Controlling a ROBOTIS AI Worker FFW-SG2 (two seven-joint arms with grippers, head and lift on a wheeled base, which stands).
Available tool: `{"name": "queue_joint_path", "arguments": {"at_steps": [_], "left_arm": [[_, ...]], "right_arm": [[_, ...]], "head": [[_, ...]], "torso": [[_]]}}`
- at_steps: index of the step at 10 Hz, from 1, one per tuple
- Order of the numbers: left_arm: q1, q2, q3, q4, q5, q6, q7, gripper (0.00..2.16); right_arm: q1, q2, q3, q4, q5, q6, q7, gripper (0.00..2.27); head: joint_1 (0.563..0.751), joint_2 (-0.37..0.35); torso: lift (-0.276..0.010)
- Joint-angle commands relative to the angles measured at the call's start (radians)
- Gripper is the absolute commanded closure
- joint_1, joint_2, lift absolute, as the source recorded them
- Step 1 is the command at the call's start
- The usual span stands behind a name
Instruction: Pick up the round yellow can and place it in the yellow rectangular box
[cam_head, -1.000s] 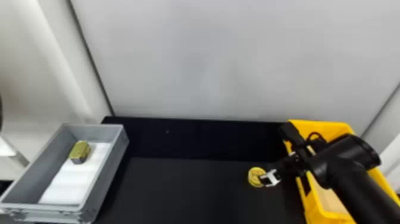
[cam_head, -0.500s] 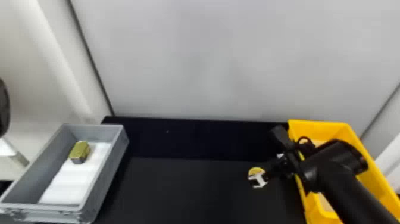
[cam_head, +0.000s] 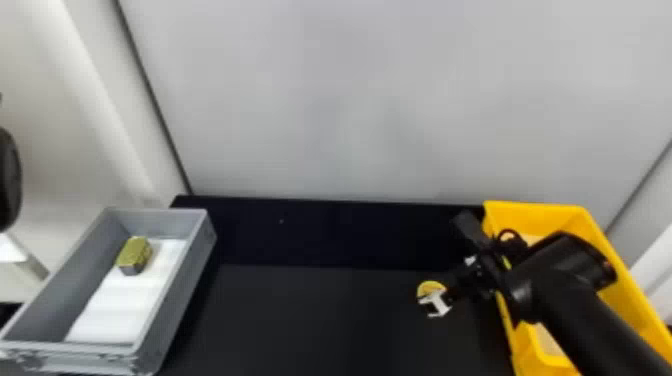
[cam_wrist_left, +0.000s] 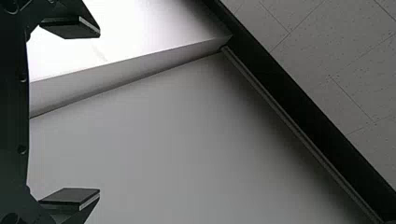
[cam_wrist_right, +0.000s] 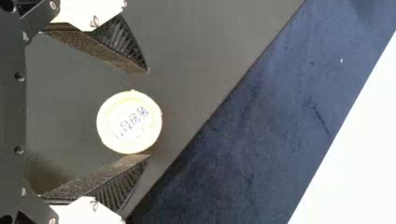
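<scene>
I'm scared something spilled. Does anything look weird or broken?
Nothing looks spilled or broken. The round yellow can is just off-centre between the open jaws of the right gripper, closer to one jaw.

This looks like a lab or robot test station: a plain pale wall (cam_head: 340, 100) across the top of the head view, a black tabletop (cam_head: 320, 320) at bottom centre, a grey crate (cam_head: 186, 280) lower left, a yellow rectangular box (cam_head: 540, 217) and black robot arm (cam_head: 575, 305) lower right.
</scene>
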Motion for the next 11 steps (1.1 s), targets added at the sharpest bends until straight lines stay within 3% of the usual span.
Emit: {"name": "queue_joint_path", "arguments": {"at_steps": [1, 11], "left_arm": [[0.004, -0.004, -0.001, -0.001, 0.000, 0.000, 0.000, 0.08], [-0.009, -0.002, -0.021, 0.000, 0.000, -0.006, -0.001, 0.08]], "right_arm": [[-0.007, -0.008, 0.003, 0.000, 0.000, -0.004, 0.005, 0.16], [-0.004, 0.006, -0.011, 0.090, 0.008, -0.084, -0.043, 0.16]], "head": [[0.663, 0.054], [0.663, 0.054]], "torso": [[-0.010], [-0.010]]}}
